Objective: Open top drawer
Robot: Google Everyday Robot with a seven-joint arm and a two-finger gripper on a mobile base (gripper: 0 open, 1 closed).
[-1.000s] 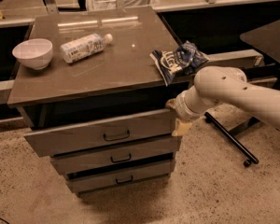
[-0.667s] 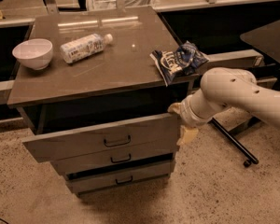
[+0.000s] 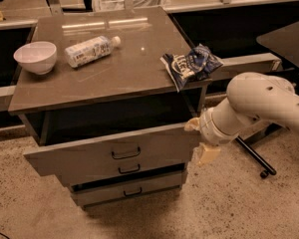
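Although the big grey-brown top drawer (image 3: 89, 156) stands pulled partway out, its box lies in shadow under the brown cabinet top (image 3: 119, 78) and I cannot make out any contents. On that top a white bowl (image 3: 35, 57) sits at 9 o'clock, with a clear plastic bottle (image 3: 91, 51) lying on its side beside it. A crumpled blue-and-white snack bag (image 3: 192, 65) overhangs the edge at 3 o'clock. My white arm (image 3: 261, 101) is cut off at the right. The cream gripper (image 3: 199, 140) sits at 3 o'clock from the drawer's black loop handle (image 3: 125, 152), at the front's right end. Its fingers (image 3: 207, 155) are spread apart one above the other; whether they touch the front I cannot tell.
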